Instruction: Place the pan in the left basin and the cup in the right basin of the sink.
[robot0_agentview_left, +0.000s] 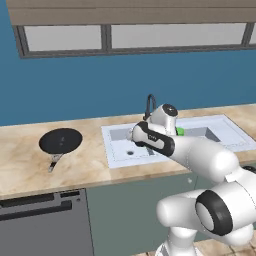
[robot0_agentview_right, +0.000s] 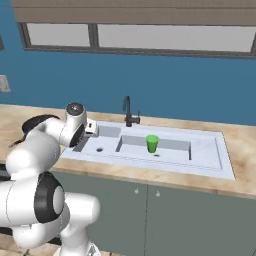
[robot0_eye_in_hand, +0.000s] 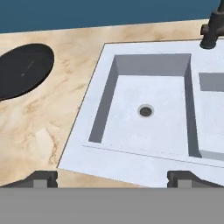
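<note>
One pan, one cup, one double sink, and open jaws holding nothing.

A single black pan lies flat on the marbled beige worktop, well to the left of the sink, its thin handle pointing toward the near edge. A single green cup stands upright in the right basin, the wider of the two. The left basin shows only its small round drain. One slim black faucet rises at the far rim between the basins. The gripper hangs over the near rim of the left basin, jaws spread wide. Behind the worktop is a blue wall with a window strip; below it are grey-green cabinet fronts and a dark appliance at the left.
</note>
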